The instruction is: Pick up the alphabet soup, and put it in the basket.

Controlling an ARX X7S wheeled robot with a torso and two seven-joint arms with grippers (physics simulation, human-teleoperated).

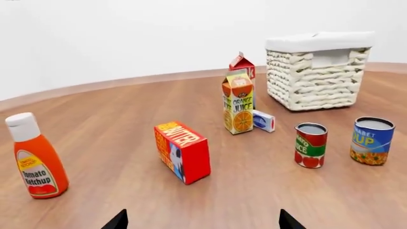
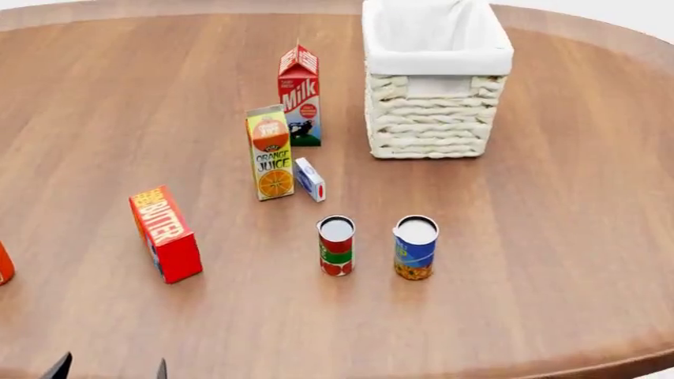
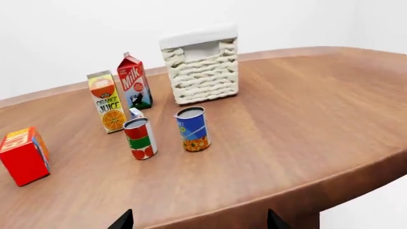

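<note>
The alphabet soup [image 2: 415, 248], a small can with a blue label and a silver lid, stands upright on the wooden table in front of the basket. It also shows in the left wrist view [image 1: 372, 141] and the right wrist view [image 3: 192, 129]. The basket [image 2: 432, 118], woven cream wicker with a white lining, stands at the back right; it also shows in both wrist views [image 1: 315, 76] [image 3: 203, 71]. My left gripper [image 1: 203, 222] is open and empty, low at the near left [image 2: 109, 371], far from the can. My right gripper [image 3: 200, 220] is open and empty above the table's near edge, out of the head view.
A red-and-green can [image 2: 336, 245] stands just left of the soup. An orange juice carton [image 2: 271, 153], a milk carton [image 2: 300, 95] and a small blue-white box [image 2: 309, 179] stand behind. A red butter box [image 2: 166, 234] and a ketchup bottle [image 1: 36, 157] are at the left.
</note>
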